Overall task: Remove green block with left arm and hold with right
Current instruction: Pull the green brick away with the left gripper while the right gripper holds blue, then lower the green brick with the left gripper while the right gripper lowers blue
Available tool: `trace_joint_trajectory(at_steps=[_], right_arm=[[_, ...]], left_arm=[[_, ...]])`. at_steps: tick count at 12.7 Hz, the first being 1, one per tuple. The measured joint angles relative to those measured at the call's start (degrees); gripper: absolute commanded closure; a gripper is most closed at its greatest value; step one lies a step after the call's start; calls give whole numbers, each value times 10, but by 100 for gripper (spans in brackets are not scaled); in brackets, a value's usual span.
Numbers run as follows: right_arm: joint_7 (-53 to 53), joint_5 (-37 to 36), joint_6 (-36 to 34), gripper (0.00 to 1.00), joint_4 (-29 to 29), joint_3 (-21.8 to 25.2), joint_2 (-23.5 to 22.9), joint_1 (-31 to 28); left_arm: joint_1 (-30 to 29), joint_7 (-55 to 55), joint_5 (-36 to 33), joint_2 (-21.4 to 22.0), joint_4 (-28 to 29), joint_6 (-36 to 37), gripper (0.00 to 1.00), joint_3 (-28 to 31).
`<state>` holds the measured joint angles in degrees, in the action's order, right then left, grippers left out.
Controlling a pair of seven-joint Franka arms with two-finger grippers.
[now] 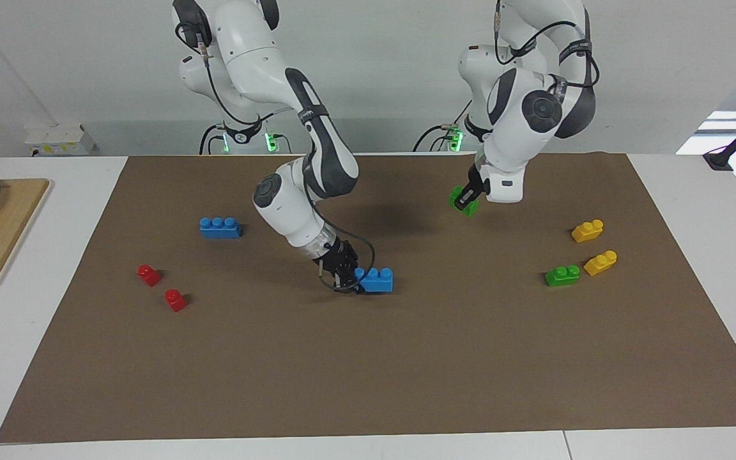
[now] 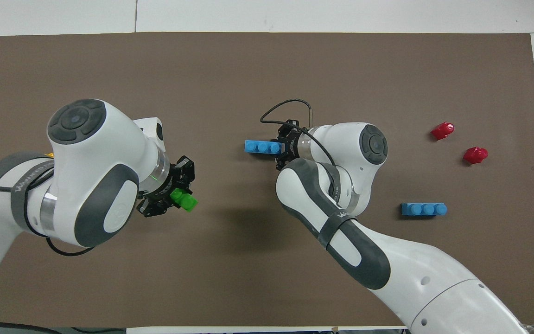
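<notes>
Small bright green two-stud plastic brick partly hidden, pinched between left gripper fingers above brown mat.
Right gripper clamped on blue three-stud brick.

Reading only one marking from my station: grey band on left arm carries white lettering, looks like "WANKEER" or similar, last letters uncertain. Same kind of lettering on grey band of right arm, too small and angled for me to read. Partial white lettering at lower edge of left arm's sleeve, unreadable. In facing view, small print on left arm's dark cable strap, can't make out. No numbers, labels or signs on bricks or mat.
</notes>
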<state>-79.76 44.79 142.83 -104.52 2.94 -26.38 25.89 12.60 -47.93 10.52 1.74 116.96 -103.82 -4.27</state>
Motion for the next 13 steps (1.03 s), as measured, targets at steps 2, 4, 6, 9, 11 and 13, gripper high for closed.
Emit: trace_joint_trajectory(at_steps=[2, 4, 6, 9, 11, 13], right_arm=[[42, 0, -44, 100, 2, 2, 11, -39], [87, 0, -79, 100, -7, 4, 21, -78], [126, 0, -122, 100, -21, 5, 27, -121], [164, 0, -173, 100, -60, 6, 48, -175], [168, -13, -175, 100, -89, 6, 68, -196], [168, -39, -182, 100, -105, 7, 78, -218]], left_arm=[[-63, 158, -1, 6, 6, 0, 100, 2], [-113, 294, -1, 6, 9, 0, 100, 3], [-148, 404, -37, 5, 19, 0, 100, 3], [-155, 462, -95, 2, 38, -6, 100, 2], [-155, 470, -99, 0, 56, -23, 100, 1], [-155, 477, -99, -9, 76, -61, 100, 1]])
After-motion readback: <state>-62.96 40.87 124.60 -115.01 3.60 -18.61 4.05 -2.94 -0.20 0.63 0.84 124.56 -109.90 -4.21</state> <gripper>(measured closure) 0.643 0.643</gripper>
